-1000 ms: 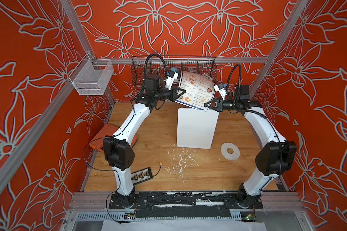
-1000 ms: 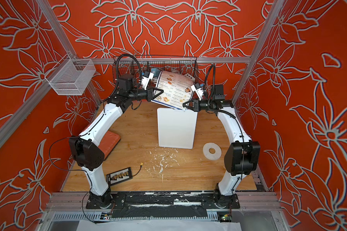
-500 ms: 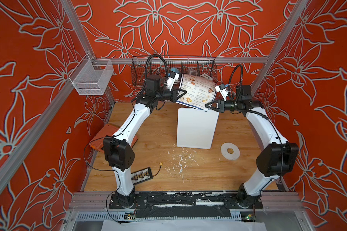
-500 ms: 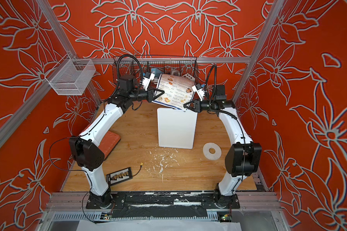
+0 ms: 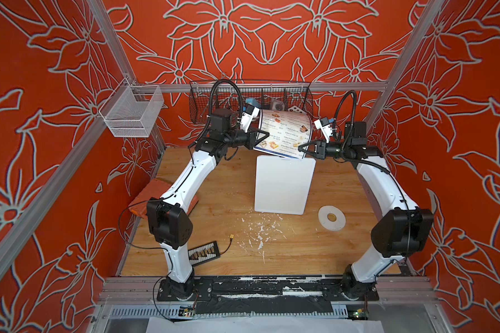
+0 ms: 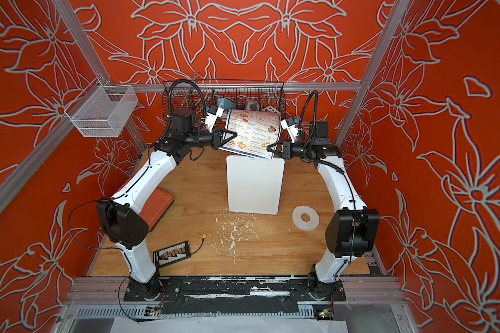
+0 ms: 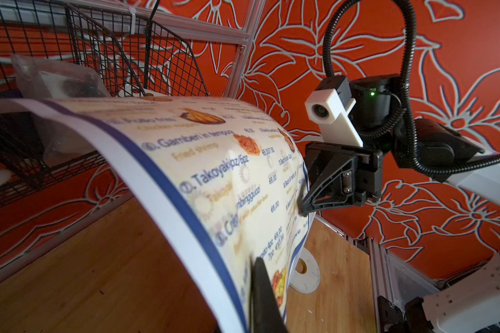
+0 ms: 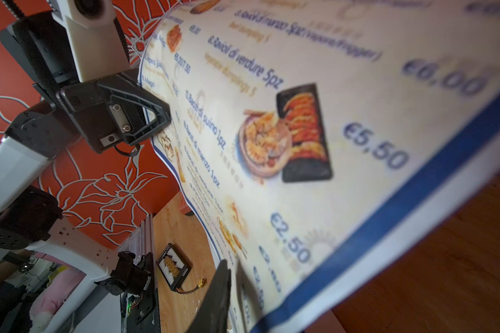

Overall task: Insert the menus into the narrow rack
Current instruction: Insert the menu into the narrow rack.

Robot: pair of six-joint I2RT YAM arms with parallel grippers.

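Left pincer (image 5: 267, 135) stays clenched on the menu (image 5: 286, 129), now bowed further; whether right pincer (image 5: 300, 149) grips, cannot tell.

Glossy menu sheet (image 5: 286, 131), smooth plastic rack (image 5: 283, 184), wooden tabletop (image 5: 228, 230).

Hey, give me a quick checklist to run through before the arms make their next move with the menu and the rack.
1. The left tool shut on the menu edge: ok.
2. The right tool gripping the opposite edge: cannot tell.
3. The menu flat enough to slide: not ok, it bows upward.
4. The menu's lower edge in the rack opening: cannot tell.
5. The rack standing upright on the table: ok.
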